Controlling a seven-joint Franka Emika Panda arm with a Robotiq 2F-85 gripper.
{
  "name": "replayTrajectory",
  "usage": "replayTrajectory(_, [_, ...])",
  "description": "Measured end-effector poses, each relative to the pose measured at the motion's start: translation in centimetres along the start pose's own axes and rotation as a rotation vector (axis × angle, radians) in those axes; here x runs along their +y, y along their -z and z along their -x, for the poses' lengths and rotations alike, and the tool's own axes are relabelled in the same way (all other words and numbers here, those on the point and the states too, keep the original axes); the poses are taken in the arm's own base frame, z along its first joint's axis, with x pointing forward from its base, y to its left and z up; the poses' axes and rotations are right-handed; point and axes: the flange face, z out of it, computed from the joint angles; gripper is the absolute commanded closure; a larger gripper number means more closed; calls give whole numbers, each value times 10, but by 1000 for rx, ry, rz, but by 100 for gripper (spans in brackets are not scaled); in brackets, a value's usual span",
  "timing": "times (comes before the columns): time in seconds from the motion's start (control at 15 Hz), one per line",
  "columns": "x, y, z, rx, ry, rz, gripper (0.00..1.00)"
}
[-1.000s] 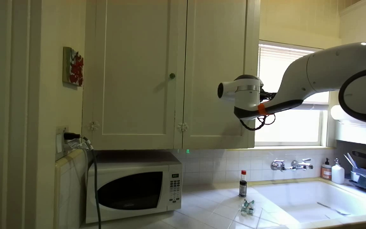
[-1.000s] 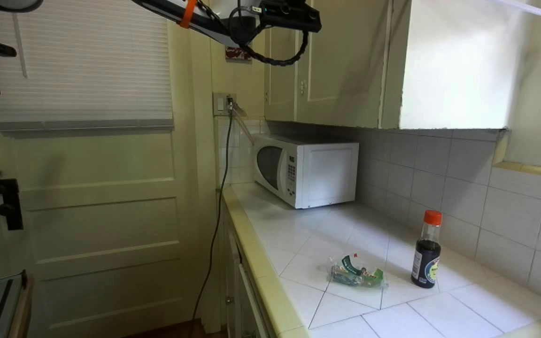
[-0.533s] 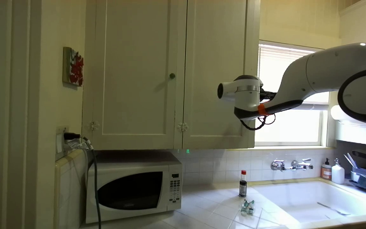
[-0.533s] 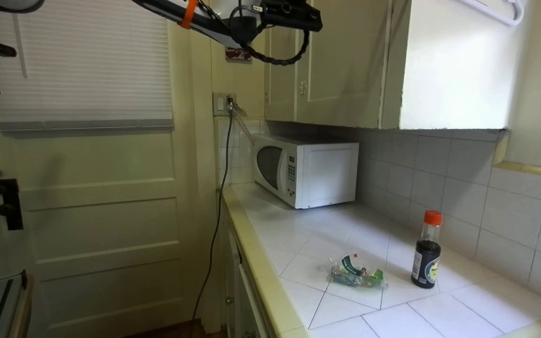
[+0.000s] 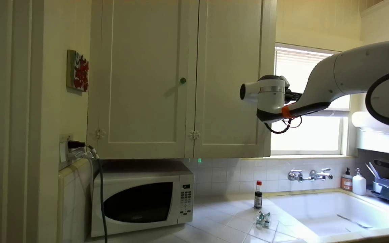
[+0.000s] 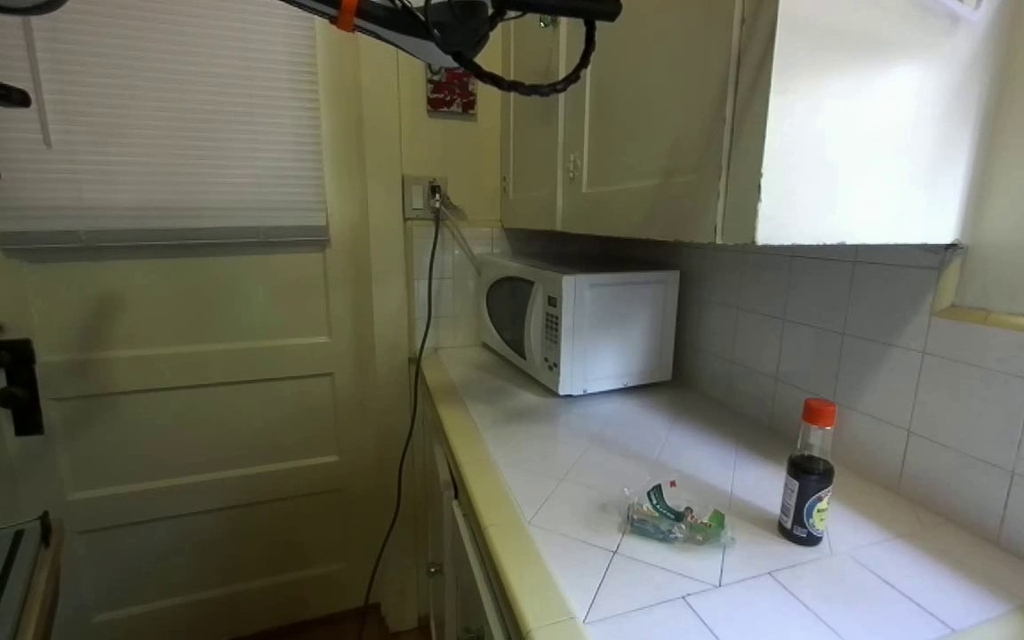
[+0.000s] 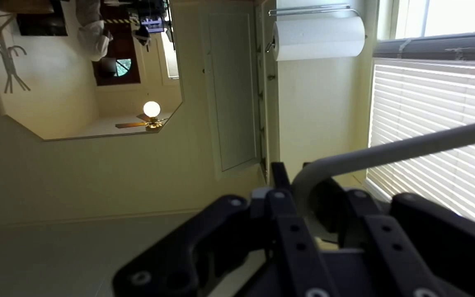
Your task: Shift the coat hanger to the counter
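The coat hanger (image 7: 402, 152) is a pale rounded bar in the wrist view, slanting up to the right edge. Its curved end passes between the black fingers of my gripper (image 7: 296, 175), which is shut on it. An exterior view catches only a small whitish corner of the coat hanger (image 6: 965, 9) at the top edge. The tiled counter (image 6: 601, 436), pale with a cream edge, lies well below the arm; the same counter (image 5: 211, 222) shows beside the microwave in an exterior view. In both exterior views the fingertips are hidden or cut off.
On the counter stand a white microwave (image 6: 623, 333), a red-capped dark bottle (image 6: 807, 480) and a crumpled clear plastic packet (image 6: 674, 516). White upper cupboards (image 5: 144, 74) hang close to the arm. A sink (image 5: 336, 209) lies to the right, under a window (image 5: 309, 131).
The arm has risen and shifted right in an exterior view. The visible coat hanger corner first came lower and leftward, then went up, mostly out of the frame. Objects on the counter have not moved.
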Motion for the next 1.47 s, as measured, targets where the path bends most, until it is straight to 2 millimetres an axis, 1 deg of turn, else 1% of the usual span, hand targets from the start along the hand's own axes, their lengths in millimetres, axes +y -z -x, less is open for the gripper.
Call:
replayTrajectory(0.2, [11, -13, -19, -3, -48, 22, 96])
replayTrajectory(0.4, [23, -16, -33, -4, -98, 53, 96])
replayTrajectory(0.73, [45, -18, -44, -2, -119, 158, 96])
replayTrajectory(0.93, [69, -19, -43, -11, -103, 243, 96])
replayTrajectory(1.13, [102, -18, -36, -44, -68, 319, 96])
replayTrajectory(1.27, [127, -15, -27, -85, -40, 364, 96])
replayTrajectory(1.47, [160, 0, -9, -167, 1, 366, 96])
